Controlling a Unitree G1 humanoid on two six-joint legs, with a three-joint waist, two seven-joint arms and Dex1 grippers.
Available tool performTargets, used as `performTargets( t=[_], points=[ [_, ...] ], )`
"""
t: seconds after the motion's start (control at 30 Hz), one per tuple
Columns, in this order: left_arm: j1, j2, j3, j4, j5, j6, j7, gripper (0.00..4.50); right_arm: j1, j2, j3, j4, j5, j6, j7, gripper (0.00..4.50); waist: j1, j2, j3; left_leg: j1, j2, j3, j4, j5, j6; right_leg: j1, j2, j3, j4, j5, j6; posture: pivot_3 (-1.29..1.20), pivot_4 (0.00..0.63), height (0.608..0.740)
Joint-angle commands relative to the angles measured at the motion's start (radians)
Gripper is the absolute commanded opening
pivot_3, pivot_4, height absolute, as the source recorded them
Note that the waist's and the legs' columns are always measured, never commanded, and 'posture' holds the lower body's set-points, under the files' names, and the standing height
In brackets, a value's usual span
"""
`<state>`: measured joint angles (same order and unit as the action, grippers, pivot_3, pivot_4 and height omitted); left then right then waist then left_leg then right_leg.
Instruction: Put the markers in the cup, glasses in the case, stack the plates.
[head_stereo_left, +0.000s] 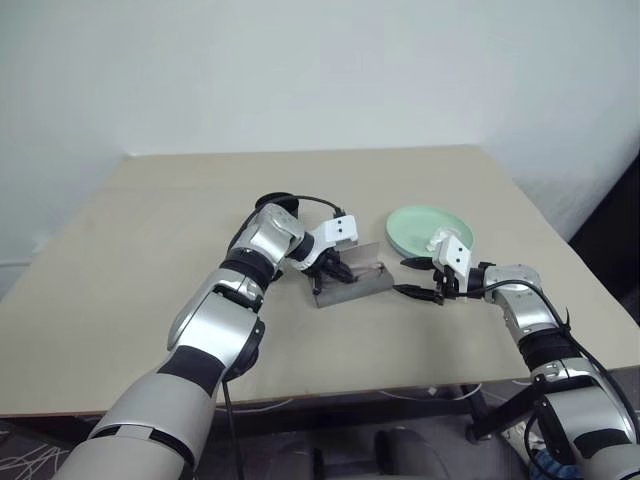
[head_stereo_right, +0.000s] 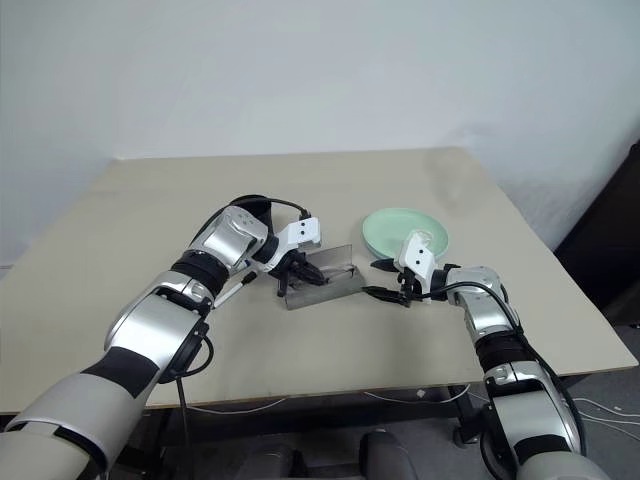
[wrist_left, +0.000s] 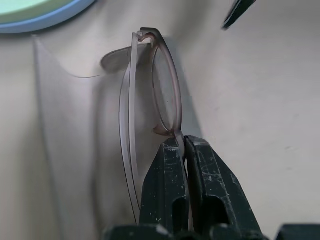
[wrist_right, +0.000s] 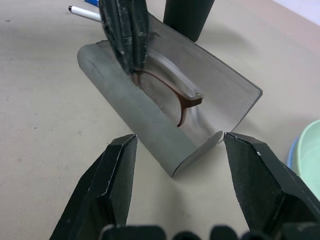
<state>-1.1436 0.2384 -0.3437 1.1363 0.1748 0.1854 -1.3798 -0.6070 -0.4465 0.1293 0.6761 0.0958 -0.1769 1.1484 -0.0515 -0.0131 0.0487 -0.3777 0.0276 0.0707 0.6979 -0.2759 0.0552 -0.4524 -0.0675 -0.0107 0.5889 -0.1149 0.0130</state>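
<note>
Glasses (wrist_right: 172, 95) pinched tight in our left gripper (wrist_right: 131, 62), lenses down inside the open case (wrist_right: 150, 127) at table centre. Our right gripper (wrist_right: 180, 187) gapes wide at the case's three o'clock, empty.

Brown-framed glasses (wrist_right: 172, 95) upright inside open grey case (wrist_right: 150, 132), green plate (head_stereo_left: 428, 229) stacked on blue (rim showing), marker (wrist_right: 84, 12) beside black cup (wrist_right: 187, 17)

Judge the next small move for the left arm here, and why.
Probably lower a little further, then open. The left gripper is shut on the glasses, which hang partly inside the open case but aren't yet resting in it.
</note>
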Motion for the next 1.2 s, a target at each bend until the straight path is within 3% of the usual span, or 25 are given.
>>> performTargets(
  t=[0.03, 0.37, 0.8, 0.9, 1.03, 1.2],
  points=[
    [-0.009, -0.004, 0.029, -0.033, -0.035, 0.046, -0.056, 0.02, -0.018, -0.003, -0.019, -0.035, 0.015, -0.009, -0.005, 3.0, 0.0, 0.0, 0.0, 0.0, 0.0, 0.0, 0.0, 0.0, 0.0, 0.0, 0.0, 0.0, 0.0, 0.0, 0.0, 0.0, 0.0, 0.732],
    [0.017, 0.006, 0.027, -0.07, -0.036, 0.093, -0.091, 0.02, -0.023, 0.0, -0.017, -0.031, 0.015, -0.009, -0.002, 3.0, 0.0, 0.0, 0.0, 0.0, 0.0, 0.0, 0.0, 0.0, 0.0, 0.0, 0.0, 0.0, 0.0, 0.0, 0.0, 0.0, 0.0, 0.732],
    [0.022, -0.025, -0.016, -0.008, 0.061, -0.158, 0.124, 0.02, -0.016, -0.001, -0.017, -0.042, 0.016, -0.005, -0.003, 3.0, 0.001, 0.0, 0.0, 0.0, 0.0, 0.0, 0.0, 0.0, 0.0, 0.0, 0.0, 0.0, 0.0, 0.0, 0.0, 0.0, 0.0, 0.732],
    [0.018, -0.03, -0.008, 0.002, 0.057, -0.172, 0.123, 0.66, -0.014, -0.002, -0.017, -0.043, 0.016, -0.005, -0.003, 3.0, 0.001, 0.0, 0.0, 0.0, 0.0, 0.0, 0.0, 0.0, 0.0, 0.0, 0.0, 0.0, 0.0, 0.0, 0.0, 0.0, 0.0, 0.732],
    [0.006, -0.035, 0.019, 0.009, 0.035, -0.179, 0.128, 1.97, -0.014, -0.003, -0.017, -0.044, 0.016, -0.004, -0.003, 3.0, 0.001, 0.0, 0.0, 0.0, 0.0, 0.0, 0.0, 0.0, 0.0, 0.0, 0.0, 0.0, 0.0, 0.0, 0.0, 0.0, 0.0, 0.732],
    [-0.027, -0.037, 0.072, 0.002, -0.003, -0.174, 0.146, 1.97, -0.018, -0.003, -0.017, -0.039, 0.016, -0.005, -0.002, 3.0, 0.001, 0.0, 0.0, 0.0, 0.0, 0.0, 0.0, 0.0, 0.0, 0.0, 0.0, 0.0, 0.0, 0.0, 0.0, 0.0, 0.0, 0.732]
  ],
)
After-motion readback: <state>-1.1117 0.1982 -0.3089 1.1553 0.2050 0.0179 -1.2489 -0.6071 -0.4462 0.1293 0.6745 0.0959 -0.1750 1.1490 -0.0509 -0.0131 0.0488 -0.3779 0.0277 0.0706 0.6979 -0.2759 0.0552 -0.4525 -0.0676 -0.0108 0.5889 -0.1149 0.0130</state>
